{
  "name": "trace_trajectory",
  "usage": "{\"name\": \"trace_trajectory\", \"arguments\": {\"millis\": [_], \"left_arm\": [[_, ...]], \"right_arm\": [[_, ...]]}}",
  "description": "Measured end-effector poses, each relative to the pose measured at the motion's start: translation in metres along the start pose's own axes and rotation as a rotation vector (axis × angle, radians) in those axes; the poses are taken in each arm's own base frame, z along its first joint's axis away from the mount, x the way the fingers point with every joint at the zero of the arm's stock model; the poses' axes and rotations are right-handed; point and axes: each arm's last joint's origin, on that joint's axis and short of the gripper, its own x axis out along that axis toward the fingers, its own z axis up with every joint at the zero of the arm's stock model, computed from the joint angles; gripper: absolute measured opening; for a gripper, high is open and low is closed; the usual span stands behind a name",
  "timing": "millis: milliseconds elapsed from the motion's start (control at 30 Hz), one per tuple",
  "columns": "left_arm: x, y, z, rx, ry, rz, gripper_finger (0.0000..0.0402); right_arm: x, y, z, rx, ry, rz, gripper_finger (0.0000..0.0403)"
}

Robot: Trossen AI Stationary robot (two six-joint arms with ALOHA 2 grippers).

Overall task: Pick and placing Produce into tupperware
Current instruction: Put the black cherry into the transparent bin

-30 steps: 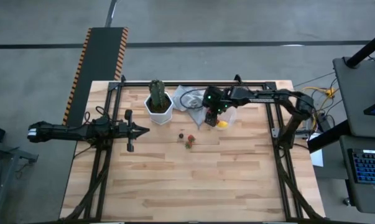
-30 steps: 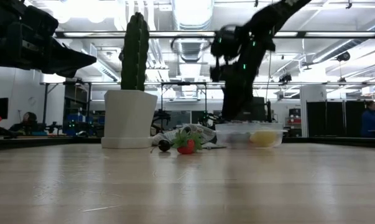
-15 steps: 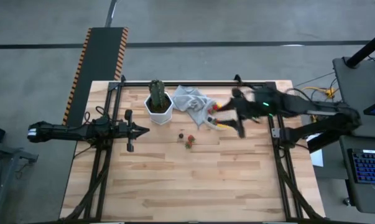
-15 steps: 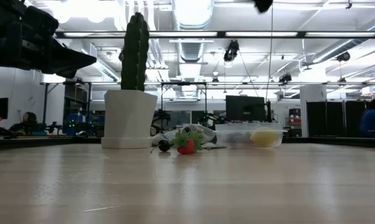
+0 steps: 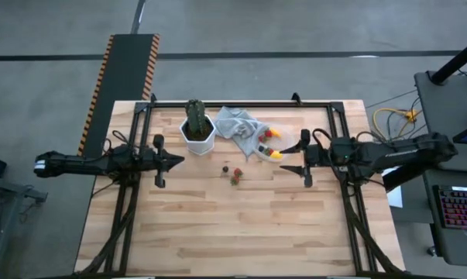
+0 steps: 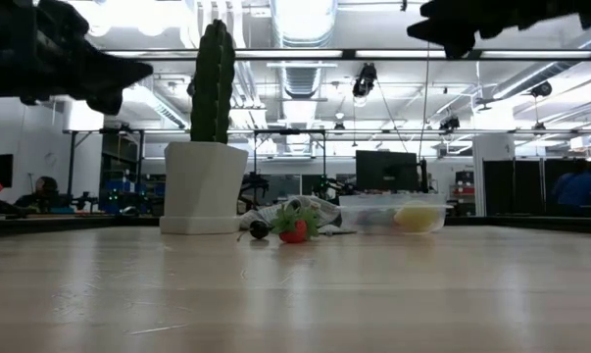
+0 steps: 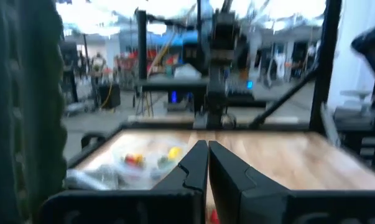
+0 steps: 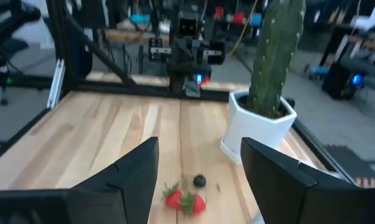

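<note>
The tupperware [image 5: 270,145], a round see-through tub, stands on the table's far middle with red and yellow produce inside; it also shows in the low view [image 6: 393,212]. Two red strawberries and a small dark piece [image 5: 225,168] lie loose on the wood in front of it [image 8: 184,200]. My right gripper [image 5: 289,159] hovers level to the right of the tub, open, with nothing between its fingers [image 8: 199,168]. My left gripper [image 5: 179,161] hangs level at the table's left, shut and holding nothing [image 7: 203,163].
A tall green cactus in a white hexagonal pot [image 5: 197,128] stands at the far left of the tub, and a light grey cloth [image 5: 237,122] lies crumpled between pot and tub. The near half of the wooden table [image 5: 241,232] is bare.
My right gripper has drawn back from above the tupperware toward the table's right edge, risen, and tipped from pointing down to level. The tub and the loose pieces have stayed where they were. My left gripper has turned a little in place.
</note>
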Motion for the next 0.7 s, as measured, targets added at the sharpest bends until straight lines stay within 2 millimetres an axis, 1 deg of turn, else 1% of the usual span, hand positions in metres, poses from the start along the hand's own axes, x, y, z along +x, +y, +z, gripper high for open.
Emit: {"name": "trace_trajectory", "arguments": {"millis": [133, 233, 333, 433, 500, 600, 700], "left_arm": [[0.001, 0.000, 0.011, -0.003, -0.106, -0.017, 0.0000], [0.005, 0.000, 0.022, -0.005, -0.119, -0.017, 0.0008], [0.014, -0.001, 0.033, -0.007, -0.094, -0.012, 0.0037], [0.028, -0.002, 0.040, 0.001, -0.040, -0.013, 0.0080], [0.038, -0.004, 0.044, 0.005, -0.010, -0.043, 0.0109], [0.052, -0.006, 0.041, 0.005, 0.056, -0.064, 0.0142], [0.064, -0.007, 0.032, 0.010, 0.145, -0.064, 0.0159]], "right_arm": [[0.004, 0.002, -0.019, -0.015, -0.058, -0.005, 0.0221], [0.007, 0.003, -0.028, -0.019, -0.072, -0.007, 0.0221], [0.009, 0.003, -0.034, -0.023, -0.067, -0.045, 0.0221], [0.011, 0.001, -0.039, -0.037, -0.040, -0.119, 0.0221], [0.011, 0.000, -0.042, -0.052, -0.028, -0.151, 0.0221], [0.011, 0.000, -0.044, -0.101, -0.010, -0.158, 0.0221], [0.011, 0.000, -0.044, -0.102, -0.014, -0.158, 0.0221]]}}
